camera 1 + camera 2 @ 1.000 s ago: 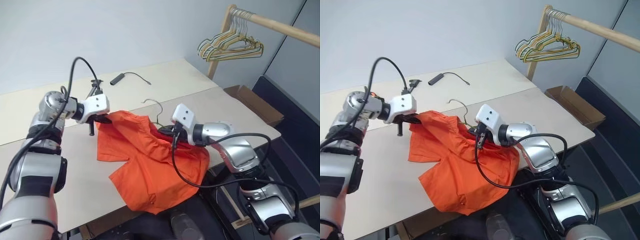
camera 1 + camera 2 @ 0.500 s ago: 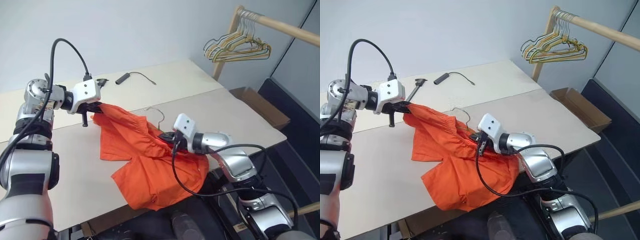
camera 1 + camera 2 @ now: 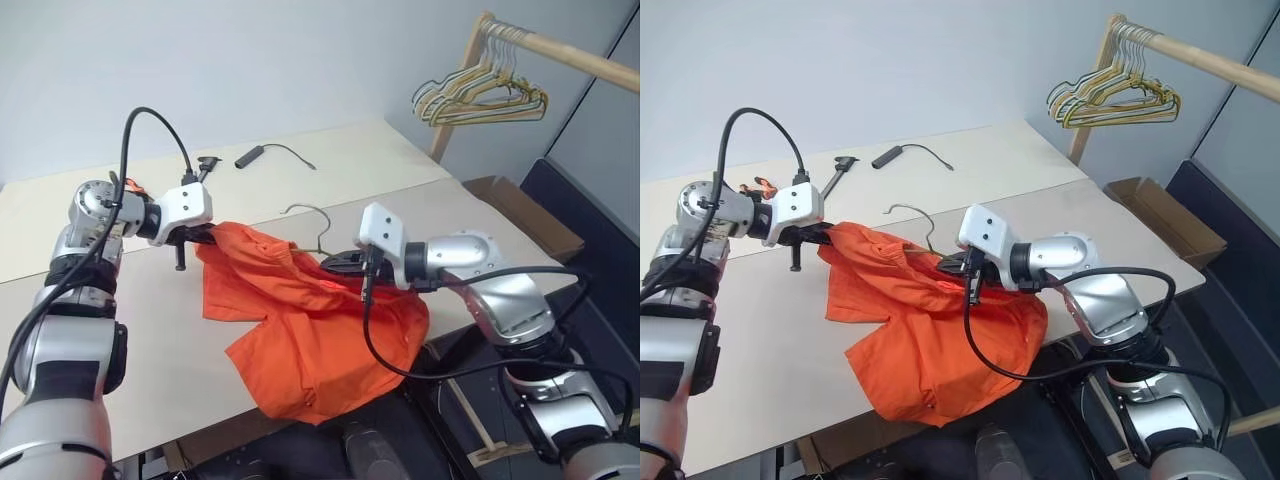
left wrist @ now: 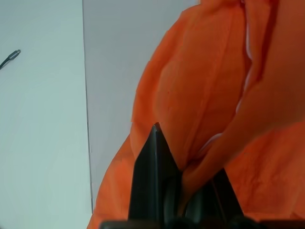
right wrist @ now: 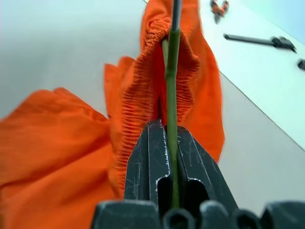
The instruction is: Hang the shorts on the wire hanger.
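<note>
Threading stage: shorts (image 3: 300, 320) pinched by left gripper (image 3: 205, 238); wire hanger (image 5: 171, 95) clamped in right gripper (image 5: 167, 143); waistband best kept taut over bench (image 3: 120, 360) edge.

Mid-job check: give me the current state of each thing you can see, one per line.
Shorts: crumpled on the table, one edge lifted, lower part draped over the front edge.
Wire hanger: inside the elastic waistband, hook sticking out behind the fabric.
Left gripper: shut on the shorts.
Right gripper: shut on the wire hanger.
Bunch of hangers: hanging on the wooden rail.
Cardboard box: open, beside the table.
</note>
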